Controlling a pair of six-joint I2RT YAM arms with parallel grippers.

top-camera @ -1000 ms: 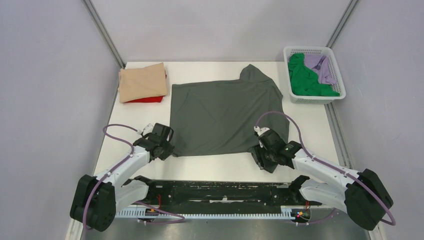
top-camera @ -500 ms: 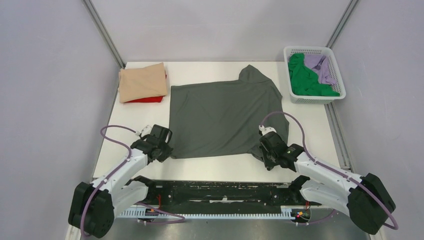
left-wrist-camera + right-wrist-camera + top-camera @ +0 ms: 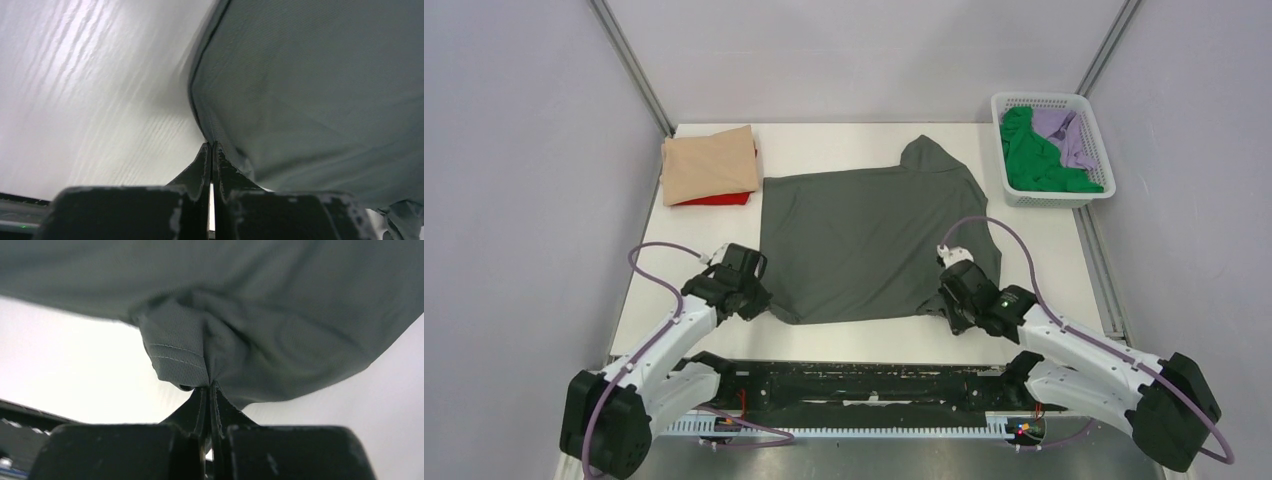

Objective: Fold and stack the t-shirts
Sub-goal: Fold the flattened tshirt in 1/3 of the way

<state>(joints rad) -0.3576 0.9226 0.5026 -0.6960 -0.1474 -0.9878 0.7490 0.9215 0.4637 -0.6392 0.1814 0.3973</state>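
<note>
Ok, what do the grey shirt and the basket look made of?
Grey shirt: soft matte knit, likely a sports mesh; the right wrist view shows fine pinholes and a stitched hem. Basket: probably white moulded plastic, with lattice walls.

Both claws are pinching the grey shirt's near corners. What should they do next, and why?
Probably lift both corners and carry them toward the far side, folding the dark grey t-shirt in half: the left gripper and right gripper are each shut on a near corner, and the cloth lies spread flat.
</note>
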